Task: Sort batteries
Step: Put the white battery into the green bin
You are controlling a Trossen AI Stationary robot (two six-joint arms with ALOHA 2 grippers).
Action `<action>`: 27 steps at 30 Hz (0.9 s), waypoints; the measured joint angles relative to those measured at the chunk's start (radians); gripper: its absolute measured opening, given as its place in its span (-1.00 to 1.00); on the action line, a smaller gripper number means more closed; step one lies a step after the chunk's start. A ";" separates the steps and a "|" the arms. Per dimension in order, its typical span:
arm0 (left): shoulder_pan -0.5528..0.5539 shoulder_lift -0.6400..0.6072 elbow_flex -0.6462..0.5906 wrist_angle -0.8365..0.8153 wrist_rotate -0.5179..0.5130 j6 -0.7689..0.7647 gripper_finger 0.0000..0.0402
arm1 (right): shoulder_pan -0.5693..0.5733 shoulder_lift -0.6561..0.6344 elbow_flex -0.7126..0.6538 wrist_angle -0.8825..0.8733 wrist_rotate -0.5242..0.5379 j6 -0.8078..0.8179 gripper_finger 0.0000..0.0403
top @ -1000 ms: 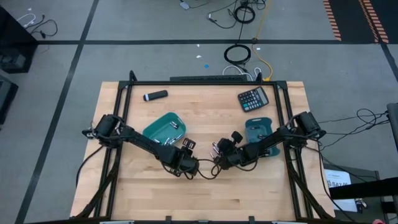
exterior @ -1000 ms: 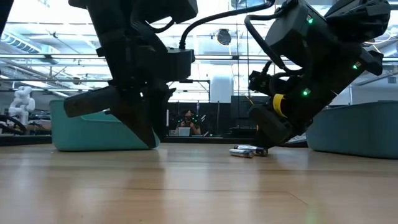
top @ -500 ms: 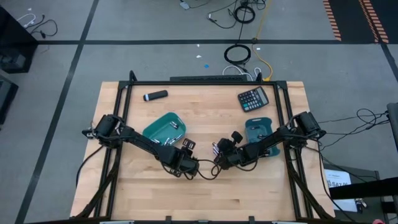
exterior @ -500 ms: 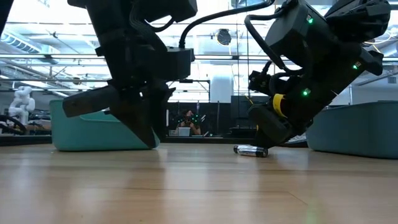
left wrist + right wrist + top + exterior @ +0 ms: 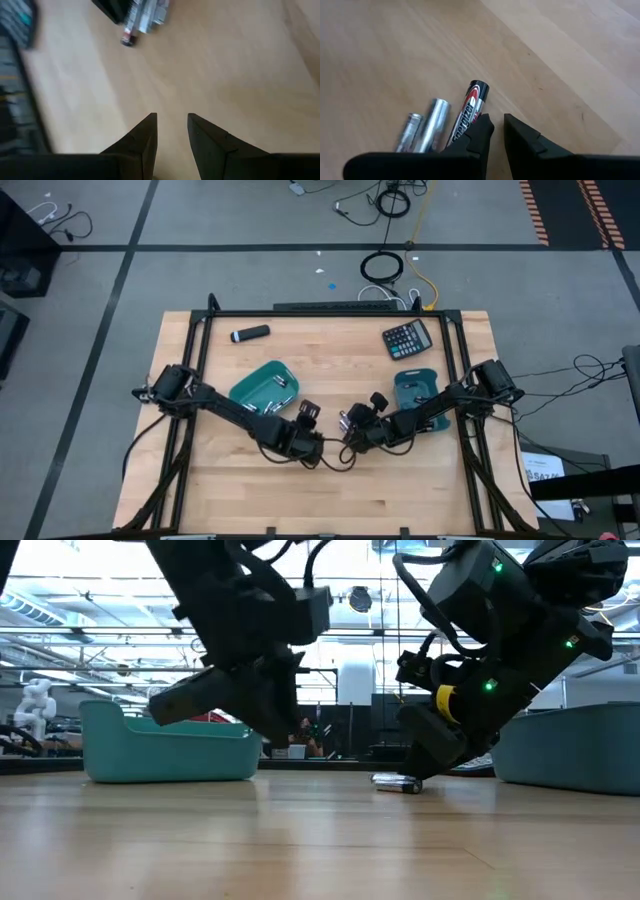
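- Near the table's middle, three batteries [image 5: 442, 127] lie side by side on the wood, touching or nearly so: two silvery cylinders and one dark one with a red-and-white label and a black end.
- Low view shows the cluster [image 5: 397, 781] flat on the surface, just below the right gripper.
- Right gripper [image 5: 493, 131] sits low at the cluster; one fingertip [image 5: 481, 125] is against or just over the dark labelled battery. Fingers stand slightly apart with only wood in the gap, nothing clamped.
- Left gripper [image 5: 172, 131] hovers above bare wood close to the right one, fingers parted with a narrow gap, holding nothing. The batteries [image 5: 145, 17] show ahead of it, partly under the other arm's dark finger.
- Left teal tray [image 5: 263, 387] is behind the left arm and holds a few silvery batteries; right teal tray [image 5: 415, 393] lies partly under the right arm, contents hard to tell.
- Open wood lies in front of both grippers toward the table's near edge; the two wrists nearly meet at centre.
- Light wooden table [image 5: 330, 500] with a black frame; calculator [image 5: 408, 338] and black marker-like cylinder [image 5: 250, 333] sit near the far edge, well apart.
- Grey floor with cables around; low view shows a lit workshop behind.
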 joint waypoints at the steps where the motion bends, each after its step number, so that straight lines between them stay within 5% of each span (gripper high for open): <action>1: -0.004 0.000 0.004 0.001 -0.023 0.015 -0.41 | 0.001 0.000 0.000 0.000 0.000 -0.002 -0.75; 7: -0.006 0.000 0.014 0.002 -0.024 0.039 -0.41 | 0.002 0.000 0.000 -0.001 -0.002 -0.005 -0.75; 17: -0.006 0.000 0.014 0.054 0.149 -0.072 -0.41 | 0.004 -0.016 -0.001 -0.012 0.001 0.014 -0.75; 27: -0.026 0.000 0.014 0.074 0.130 -0.065 -0.41 | 0.021 -0.141 -0.003 -0.029 0.052 -0.059 -0.75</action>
